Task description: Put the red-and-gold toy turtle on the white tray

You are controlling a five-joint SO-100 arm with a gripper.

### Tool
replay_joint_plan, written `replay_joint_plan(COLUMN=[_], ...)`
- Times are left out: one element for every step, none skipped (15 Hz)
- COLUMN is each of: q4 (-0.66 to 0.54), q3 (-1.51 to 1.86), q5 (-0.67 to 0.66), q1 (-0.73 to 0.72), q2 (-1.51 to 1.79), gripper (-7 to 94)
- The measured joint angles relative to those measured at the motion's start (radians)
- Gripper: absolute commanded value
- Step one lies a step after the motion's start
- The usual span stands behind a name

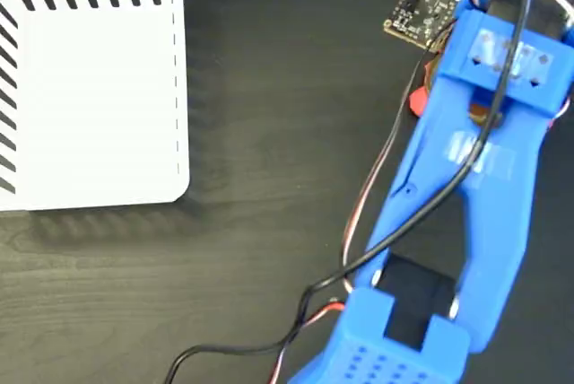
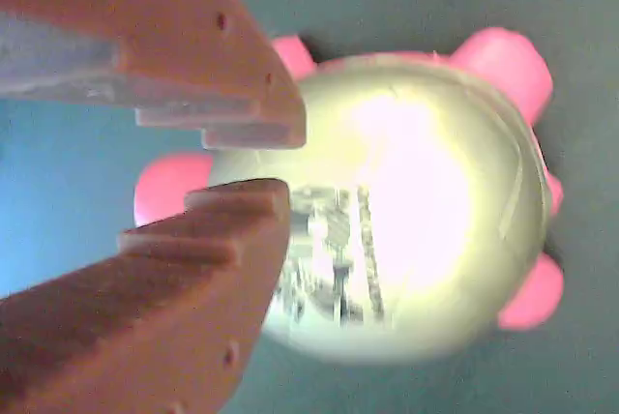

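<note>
Wrist view shows the tool [image 2: 280,162] with a small gap between its two tips, holding nothing, right above the toy turtle [image 2: 416,211] on the dark desk [image 1: 269,249]. White tray [image 1: 99,97] lies well apart.

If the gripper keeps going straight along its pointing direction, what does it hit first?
Likely the turtle: in the wrist view its gold shell sits right past the gripper tips. Gap size unclear.
</note>
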Motion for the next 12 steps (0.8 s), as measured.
replay_joint_plan(q4=[0.005,0.005,0.012,0.026,0.031,0.028,0.009,0.002,-0.002,0.002,0.005,0.005], q3=[-0.003,-0.012,-0.032,-0.055,-0.078,-0.091,-0.095,-0.095,-0.097,-0.097,-0.097,-0.097], q5=[-0.008,-0.009,-0.012,-0.021,-0.026,-0.026,-0.026,-0.026,-0.026,-0.026,-0.026,-0.028], q1=[0.003,0.012,0.028,0.038,0.046,0.049,0.055,0.060,0.063,0.063,0.061,0.060], q2=[-0.003,-0.005,-0.005,-0.005,-0.005,-0.005,-0.012,-0.015,-0.020,-0.032,-0.038,-0.044], gripper=[0,1,0,0,0,0,0,0,0,1,1,5])
